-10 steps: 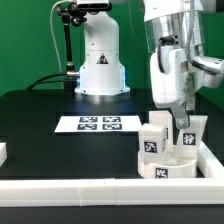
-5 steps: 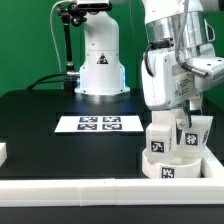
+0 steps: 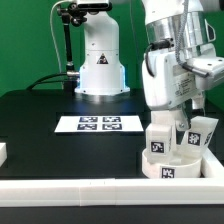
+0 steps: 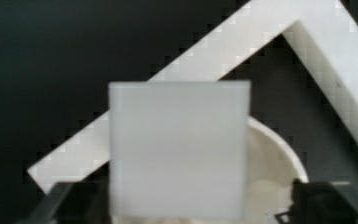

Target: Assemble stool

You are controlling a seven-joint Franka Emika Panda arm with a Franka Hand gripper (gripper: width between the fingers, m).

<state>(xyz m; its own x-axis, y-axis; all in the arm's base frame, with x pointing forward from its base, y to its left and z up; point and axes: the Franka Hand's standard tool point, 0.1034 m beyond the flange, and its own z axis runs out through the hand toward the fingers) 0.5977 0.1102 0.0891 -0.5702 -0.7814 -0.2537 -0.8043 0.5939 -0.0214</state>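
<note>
Gripper (image 3: 188, 122), apparently releasing smooth rectangular leg block (image 4: 179, 150)

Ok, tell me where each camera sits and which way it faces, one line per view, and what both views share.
Exterior view: off the arm, low at the table's edge, looking across the black table at the marker board, the stool seat and the arm above it.
Wrist view: on the wrist, looking along the gripper at a white leg block; dark fingertips show beside it.
Shared: the seat and probably that leg block.
</note>
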